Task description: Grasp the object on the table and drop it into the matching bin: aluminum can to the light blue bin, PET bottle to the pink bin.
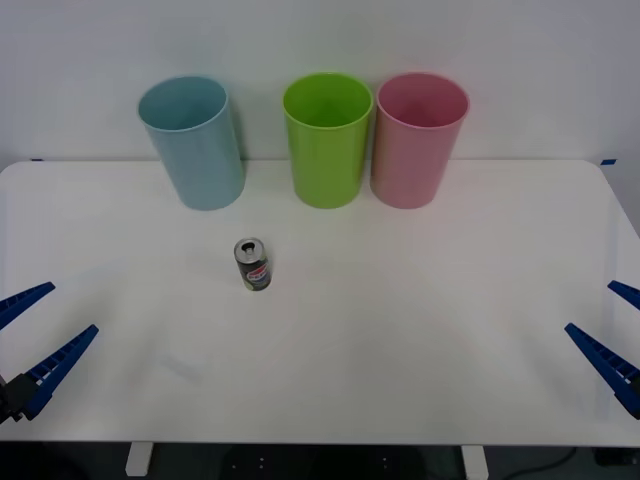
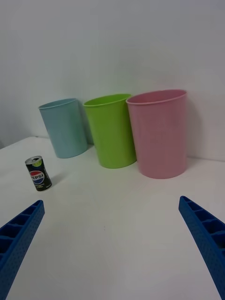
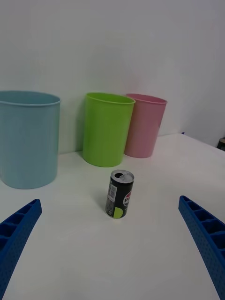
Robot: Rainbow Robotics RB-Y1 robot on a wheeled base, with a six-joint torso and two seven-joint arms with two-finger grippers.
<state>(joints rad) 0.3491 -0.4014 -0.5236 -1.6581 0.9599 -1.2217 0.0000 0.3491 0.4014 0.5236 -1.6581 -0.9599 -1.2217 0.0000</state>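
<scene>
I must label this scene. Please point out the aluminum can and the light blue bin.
aluminum can [image 1: 253,266]: front view, on its labelled side.
light blue bin [image 1: 200,160]: front view, on its outer wall.

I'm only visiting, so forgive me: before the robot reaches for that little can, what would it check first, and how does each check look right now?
1. Aluminum can upright on the table: ok.
2. Space around the can free for fingers: ok.
3. Left gripper open, at the table's left edge: ok.
4. Right gripper open, parked at the right edge: ok.
5. Light blue bin upright, mouth unobstructed: ok.
6. Whether the can holds liquid: cannot tell, though its top is opened.
</scene>
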